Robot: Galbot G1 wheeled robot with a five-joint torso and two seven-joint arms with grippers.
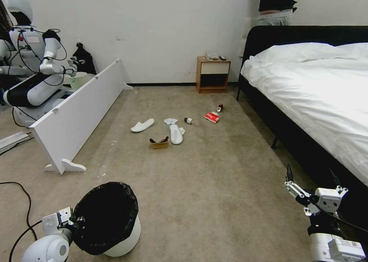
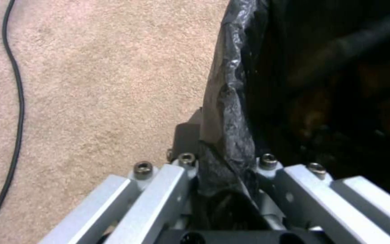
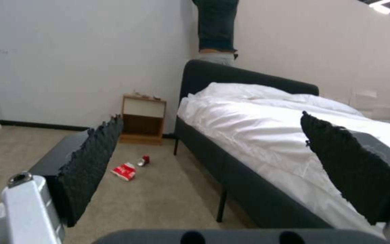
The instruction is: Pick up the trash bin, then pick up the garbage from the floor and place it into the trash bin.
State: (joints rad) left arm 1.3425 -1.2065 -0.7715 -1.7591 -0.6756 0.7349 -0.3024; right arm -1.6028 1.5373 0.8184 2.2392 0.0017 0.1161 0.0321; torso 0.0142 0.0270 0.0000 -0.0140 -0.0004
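While your left gripper (image 1: 73,220) clamps the trash bin (image 1: 115,223) rim, the bin tilts beside it; your right gripper (image 1: 312,179) hangs open.

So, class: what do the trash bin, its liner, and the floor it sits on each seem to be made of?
The trash bin looks like smooth white plastic: even colour, slight sheen. Its liner seems to be thin black plastic film, glossy and crinkled where the left gripper pinches the rim. The floor appears to be beige short-pile carpet, matte with a nubbly texture in the left wrist view. The right gripper hangs open beside the bed.
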